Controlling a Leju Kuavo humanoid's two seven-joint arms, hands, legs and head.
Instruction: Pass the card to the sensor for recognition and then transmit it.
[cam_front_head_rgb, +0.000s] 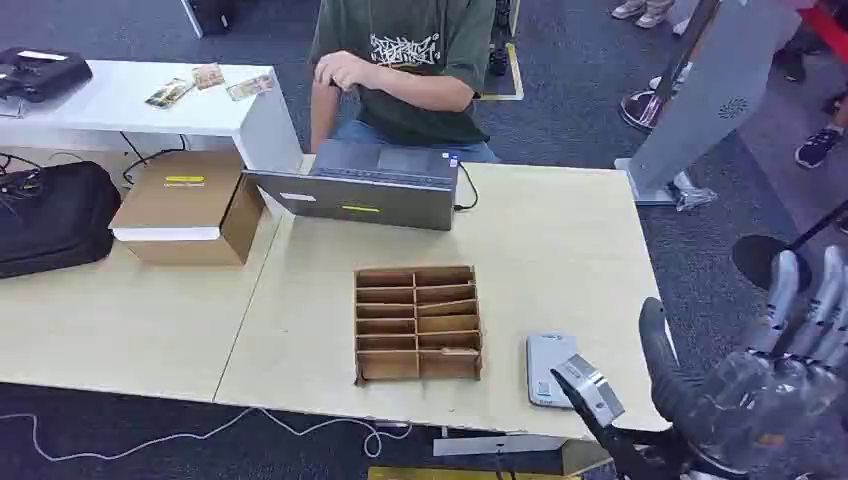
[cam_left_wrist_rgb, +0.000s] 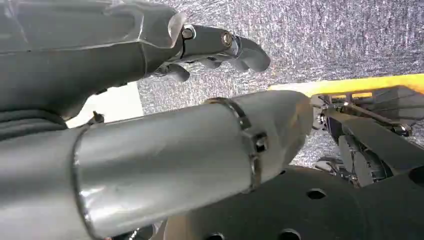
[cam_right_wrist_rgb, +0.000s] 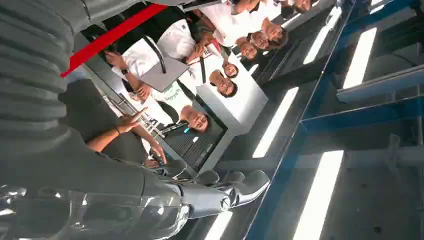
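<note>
Pale wood worktop (cam_front_head_rgb: 560, 260) mid-frame on dark carpet (cam_front_head_rgb: 590, 70); divided cardboard tray (cam_front_head_rgb: 417, 322) centre, grey sensor (cam_front_head_rgb: 548, 368) lower right. Right hand (cam_front_head_rgb: 790, 330) raised lower right, fingers apart, empty. Left hand (cam_left_wrist_rgb: 215, 47) fingers extended, empty.

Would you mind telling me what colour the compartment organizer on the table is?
The compartment organizer is plain brown cardboard, seen best in the head view.

grey carpet (cam_front_head_rgb: 580, 80) — pale wooden tables (cam_front_head_rgb: 560, 250)
</note>
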